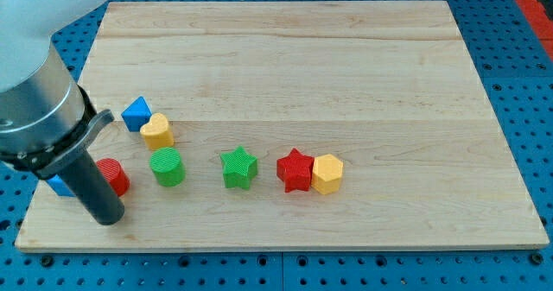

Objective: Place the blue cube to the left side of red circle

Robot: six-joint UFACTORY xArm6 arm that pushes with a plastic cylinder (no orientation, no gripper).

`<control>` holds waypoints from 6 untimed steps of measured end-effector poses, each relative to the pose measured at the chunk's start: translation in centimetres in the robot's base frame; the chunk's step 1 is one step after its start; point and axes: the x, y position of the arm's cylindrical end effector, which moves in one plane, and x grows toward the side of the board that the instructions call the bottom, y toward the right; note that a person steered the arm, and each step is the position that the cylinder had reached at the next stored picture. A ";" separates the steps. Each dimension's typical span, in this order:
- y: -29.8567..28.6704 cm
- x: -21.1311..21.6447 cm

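Observation:
A blue triangle [136, 114] sits at the board's left, touching a yellow block [157, 131] just below and to its right. The red circle [115, 176], a short cylinder, lies lower down near the left edge, partly covered by my rod. My tip [109, 219] rests on the board just below the red circle, close to it. The blue cube [60, 186] shows only as a sliver to the left of the rod, mostly hidden by the arm.
A green cylinder [167, 167] stands right of the red circle. Further right in a row are a green star [238, 168], a red star [295, 171] and a yellow hexagon [327, 173], the last two touching. The wooden board [302, 58] lies on a blue perforated base.

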 end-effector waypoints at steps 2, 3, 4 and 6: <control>-1.0 -2.7; -0.3 0.1; -3.4 -0.7; -5.7 -4.4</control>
